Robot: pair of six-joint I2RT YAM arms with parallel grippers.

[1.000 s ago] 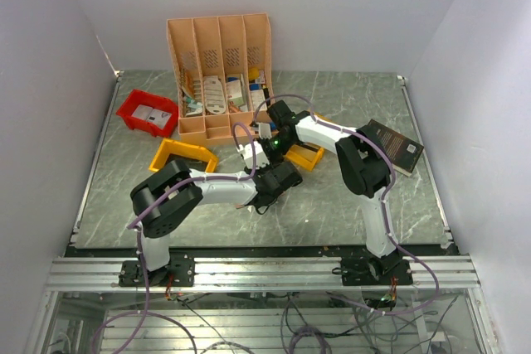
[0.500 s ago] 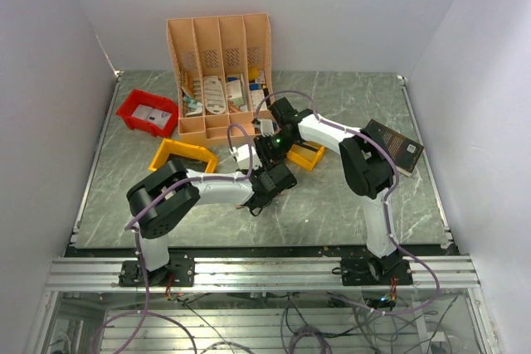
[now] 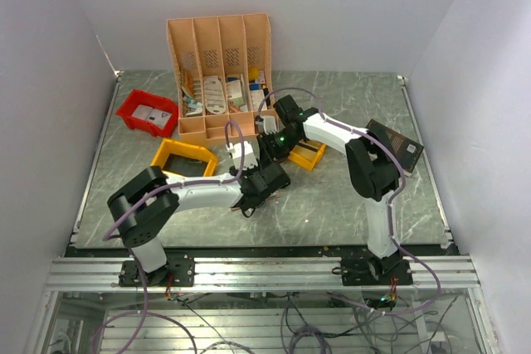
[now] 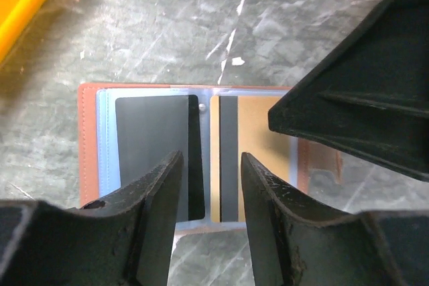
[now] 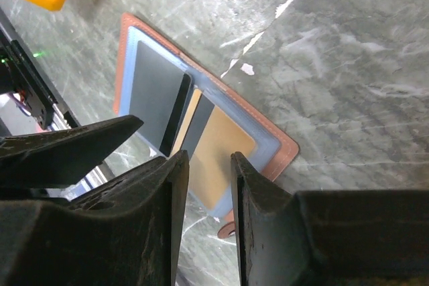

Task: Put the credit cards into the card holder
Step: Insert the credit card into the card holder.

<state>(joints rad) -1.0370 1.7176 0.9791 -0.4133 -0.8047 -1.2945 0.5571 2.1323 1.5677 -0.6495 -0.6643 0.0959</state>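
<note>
The tan-brown card holder (image 4: 90, 145) lies open and flat on the marble table. Its left clear pocket holds a grey card (image 4: 151, 145) with a black stripe. Its right pocket holds a gold card (image 4: 258, 159) with a dark stripe. My left gripper (image 4: 211, 165) hovers over the holder's middle fold, open and empty. My right gripper (image 5: 209, 165) hovers over the gold card (image 5: 221, 159), open and empty; one of its fingers (image 4: 362, 112) covers the holder's right edge. In the top view both grippers, left (image 3: 264, 173) and right (image 3: 270, 145), hide the holder. No loose card shows.
A peach slotted organiser (image 3: 220, 72) stands at the back. A red bin (image 3: 148, 112) and a yellow bin (image 3: 182, 157) sit to the left. A yellow tray (image 3: 305, 153) lies under the right arm. A black book (image 3: 397, 145) lies at the right.
My left arm's elbow has swung left and outward, and its gripper has shifted a little left over the holder. The right gripper has barely moved.
</note>
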